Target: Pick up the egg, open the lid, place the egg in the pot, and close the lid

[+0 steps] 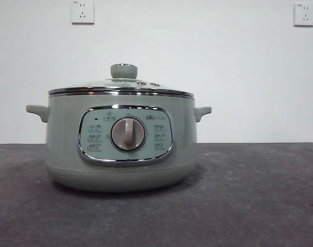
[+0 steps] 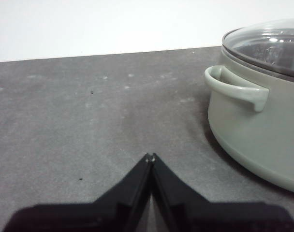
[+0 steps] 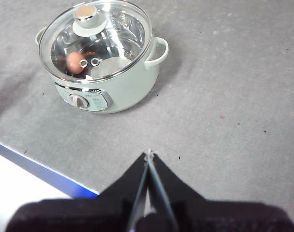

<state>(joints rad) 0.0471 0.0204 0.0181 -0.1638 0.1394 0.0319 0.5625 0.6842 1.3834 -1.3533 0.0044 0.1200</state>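
Observation:
The sage-green pot [image 1: 120,149] stands on the grey table with its dial facing the front view. The glass lid [image 1: 123,85] sits closed on it, knob upright. In the right wrist view the pot [image 3: 123,82] shows from above, and the brown egg [image 3: 75,62] lies inside, seen through the lid [image 3: 96,38]. My right gripper [image 3: 149,153] is shut and empty, high above the table, away from the pot. My left gripper [image 2: 150,157] is shut and empty, low over the table beside the pot [image 2: 256,130], near one side handle [image 2: 236,87]. Neither gripper shows in the front view.
The grey table [image 1: 259,195] runs to a white wall with two sockets [image 1: 82,11]. The right wrist view shows the table's blue front edge [image 3: 40,169].

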